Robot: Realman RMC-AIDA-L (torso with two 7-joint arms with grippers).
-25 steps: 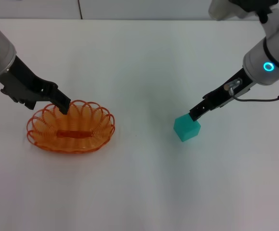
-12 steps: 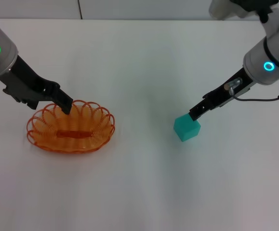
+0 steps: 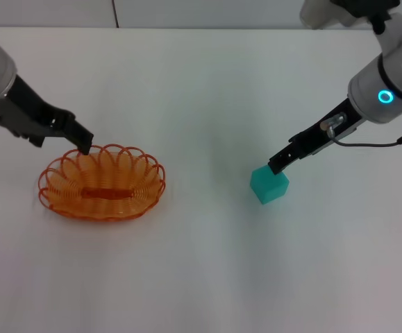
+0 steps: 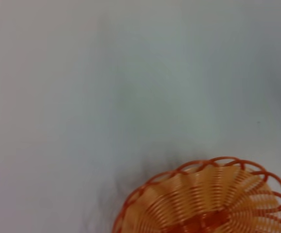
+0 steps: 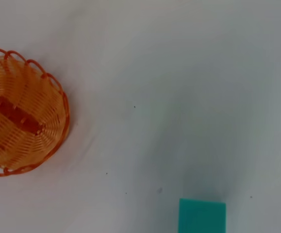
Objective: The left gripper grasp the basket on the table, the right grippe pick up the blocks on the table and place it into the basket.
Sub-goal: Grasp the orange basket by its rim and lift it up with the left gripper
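Note:
The orange wire basket [image 3: 139,186] sits on the white table [image 3: 207,90] at the left, with nothing inside it. My left gripper [image 3: 83,143] hangs just off the basket's far left rim, apart from the wire. The basket's rim also shows in the left wrist view [image 4: 198,194]. At the right, the teal-green cube [image 3: 269,185] rests on the table. My right gripper [image 3: 278,165] hovers right behind the cube's top edge, holding nothing. The right wrist view shows the cube [image 5: 202,216] close by and the basket [image 5: 21,126] farther off.
The table's back edge [image 3: 201,28] runs along the top of the head view, with a pale wall behind it. A thin dark cable [image 3: 371,144] hangs from the right arm.
My left gripper has shifted slightly to the left, still by the basket's rim. The right gripper, cube and basket have barely moved.

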